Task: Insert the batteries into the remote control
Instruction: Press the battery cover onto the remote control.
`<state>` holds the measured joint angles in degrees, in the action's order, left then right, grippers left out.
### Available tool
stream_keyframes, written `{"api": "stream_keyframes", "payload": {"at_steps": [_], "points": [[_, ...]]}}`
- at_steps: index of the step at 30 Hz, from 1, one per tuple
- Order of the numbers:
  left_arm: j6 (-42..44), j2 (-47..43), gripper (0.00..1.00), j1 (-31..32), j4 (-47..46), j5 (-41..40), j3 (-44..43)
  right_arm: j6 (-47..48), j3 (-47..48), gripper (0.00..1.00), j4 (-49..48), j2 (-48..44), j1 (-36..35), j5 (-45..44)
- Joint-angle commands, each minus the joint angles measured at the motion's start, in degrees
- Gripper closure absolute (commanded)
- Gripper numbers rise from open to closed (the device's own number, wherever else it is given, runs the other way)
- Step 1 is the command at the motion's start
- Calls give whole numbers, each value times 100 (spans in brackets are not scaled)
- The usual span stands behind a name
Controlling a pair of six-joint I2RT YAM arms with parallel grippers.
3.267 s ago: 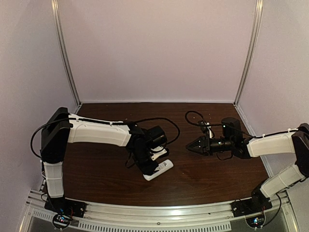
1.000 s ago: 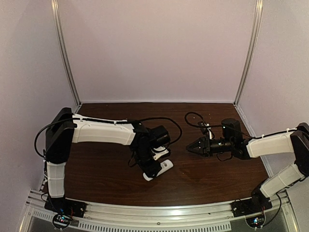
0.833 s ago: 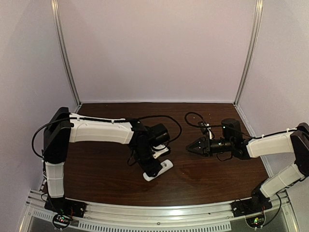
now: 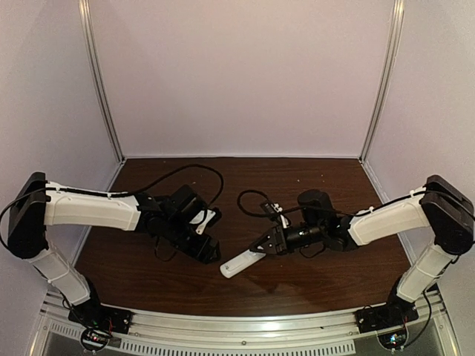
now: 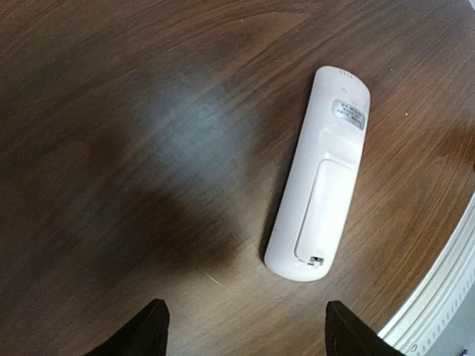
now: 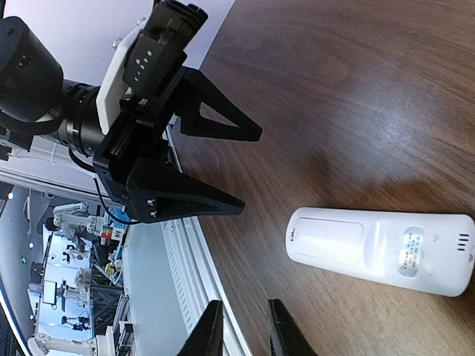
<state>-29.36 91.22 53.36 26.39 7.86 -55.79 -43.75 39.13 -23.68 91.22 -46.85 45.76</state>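
The white remote control (image 4: 241, 262) lies flat on the brown table, back side up with its battery cover closed; it also shows in the left wrist view (image 5: 319, 185) and the right wrist view (image 6: 378, 248). My left gripper (image 4: 210, 252) sits just left of it, open, with nothing between its fingers (image 5: 249, 335). My right gripper (image 4: 261, 245) hovers at the remote's far right end, its jaws a narrow gap apart and empty (image 6: 241, 330). The left gripper (image 6: 251, 170) faces it across the remote. The batteries are out of view.
The metal rail (image 4: 245, 326) runs along the table's near edge, close to the remote's lower end (image 5: 445, 297). A black cable (image 4: 252, 199) loops off the right wrist above the table. Pale walls enclose the back and sides.
The left gripper has let go of the remote, opened and drawn back to the left. The right arm has swung left to the remote, its jaws narrowing.
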Motion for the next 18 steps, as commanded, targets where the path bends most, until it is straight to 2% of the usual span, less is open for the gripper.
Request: {"api": "stream_keyframes", "payload": {"at_steps": [1,9,18], "points": [[-741,-340,25,12,-1112,228,470,-106,357,79,-181,450,-273,-272],[-1406,-378,27,16,-1995,399,1070,-192,736,85,-310,1102,-536,-362],[-1765,12,32,87,-2379,467,1052,-197,931,88,-385,1670,-545,-414]]}}
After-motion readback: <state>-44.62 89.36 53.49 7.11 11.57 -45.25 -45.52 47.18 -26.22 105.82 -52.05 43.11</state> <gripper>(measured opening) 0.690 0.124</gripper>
